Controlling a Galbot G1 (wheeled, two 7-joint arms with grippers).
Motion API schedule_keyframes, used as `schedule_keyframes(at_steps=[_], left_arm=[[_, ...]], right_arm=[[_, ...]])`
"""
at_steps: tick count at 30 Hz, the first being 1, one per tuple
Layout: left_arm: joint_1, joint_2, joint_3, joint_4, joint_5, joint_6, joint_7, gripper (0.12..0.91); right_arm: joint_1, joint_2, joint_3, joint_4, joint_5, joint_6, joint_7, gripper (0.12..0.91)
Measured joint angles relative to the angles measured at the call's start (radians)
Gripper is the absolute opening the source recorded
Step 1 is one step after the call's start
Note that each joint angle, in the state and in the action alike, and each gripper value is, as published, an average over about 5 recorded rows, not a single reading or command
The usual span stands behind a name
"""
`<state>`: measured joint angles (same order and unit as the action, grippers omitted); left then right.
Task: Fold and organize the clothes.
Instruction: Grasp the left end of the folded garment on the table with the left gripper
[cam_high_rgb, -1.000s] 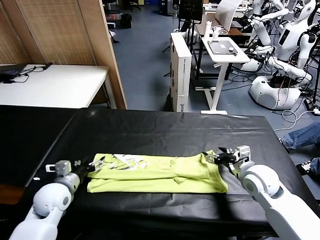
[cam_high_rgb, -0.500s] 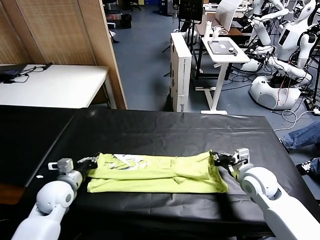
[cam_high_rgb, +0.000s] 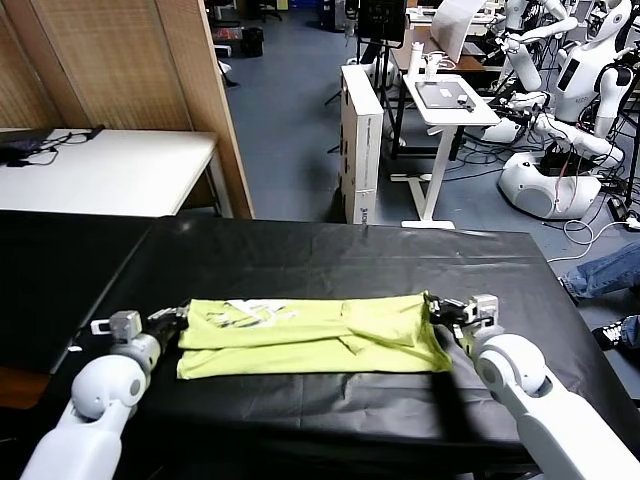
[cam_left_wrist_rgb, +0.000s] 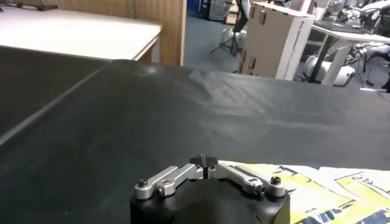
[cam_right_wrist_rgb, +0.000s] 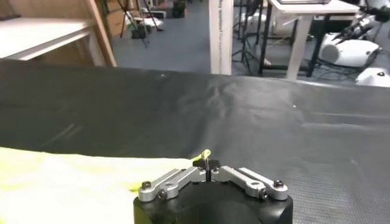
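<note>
Head view: the T-shirt (cam_high_rgb: 310, 335) lies as a long folded band across the near middle of the bench (cam_high_rgb: 330, 260), and it now sits slightly farther from the robot than a second ago, with its far edge drawn straighter. The left claw (cam_high_rgb: 178, 318) has closed on the shirt's left end, where half a second ago it was just arriving; the right claw (cam_high_rgb: 437, 307) has also just closed on a corner at the right end. With both ends gripped, the band appears ready for the next fold or a pull. Bare black bench surrounds the shirt on all sides, with ample room toward the far edge; the near edge is closer. Left wrist view: the left claw (cam_left_wrist_rgb: 207, 160) shows its jaws together at the shirt's edge, and the printed cloth (cam_left_wrist_rgb: 329, 192) lies just beside it. Right wrist view: the right claw (cam_right_wrist_rgb: 208, 159) holds a small yellow-green tip between nearly closed jaws, and the shirt (cam_right_wrist_rgb: 67, 182) spreads beside it.
</note>
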<state>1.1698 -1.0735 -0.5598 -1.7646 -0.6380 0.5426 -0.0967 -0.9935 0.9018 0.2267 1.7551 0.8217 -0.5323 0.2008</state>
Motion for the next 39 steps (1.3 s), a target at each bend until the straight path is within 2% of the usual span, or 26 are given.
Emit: schedule_keyframes(at_steps=[3,7,8,12,15,19,23,29,33,39], left_arm=[[-0.005,-0.005,0.002,0.004,0.004,-0.012,0.000,0.219],[0.001,-0.003,-0.006,0.002,-0.006,-0.017,-0.004,0.450],[0.005,0.000,-0.011,0.000,-0.016,-0.016,-0.008,0.526],[0.028,0.020,-0.034,-0.020,-0.076,-0.009,-0.042,0.768],[0.055,0.046,-0.056,-0.049,-0.154,0.005,-0.058,0.880],[0.113,0.089,-0.088,-0.107,-0.290,0.036,-0.040,0.905],[0.176,0.105,-0.123,-0.161,-0.387,0.072,-0.005,0.907],[0.234,0.076,-0.151,-0.189,-0.355,0.079,0.049,0.907],[0.243,0.059,-0.153,-0.184,-0.331,0.071,0.057,0.907],[0.251,0.039,-0.149,-0.177,-0.300,0.065,0.066,0.907]], right_arm=[[-0.005,-0.007,0.005,0.001,-0.001,0.021,-0.032,0.621],[-0.018,-0.028,0.016,0.017,0.000,0.058,-0.069,0.833],[-0.022,-0.034,0.019,0.023,0.001,0.068,-0.077,0.866],[-0.042,-0.067,0.037,0.062,0.000,0.115,-0.109,0.904],[-0.069,-0.104,0.058,0.107,-0.008,0.172,-0.134,0.906],[-0.134,-0.147,0.100,0.173,-0.021,0.273,-0.162,0.907],[-0.229,-0.151,0.169,0.237,-0.026,0.352,-0.174,0.907],[-0.382,-0.128,0.293,0.316,-0.027,0.389,-0.182,0.907],[-0.458,-0.111,0.347,0.346,-0.029,0.394,-0.183,0.907],[-0.503,-0.098,0.372,0.365,-0.033,0.395,-0.182,0.907]])
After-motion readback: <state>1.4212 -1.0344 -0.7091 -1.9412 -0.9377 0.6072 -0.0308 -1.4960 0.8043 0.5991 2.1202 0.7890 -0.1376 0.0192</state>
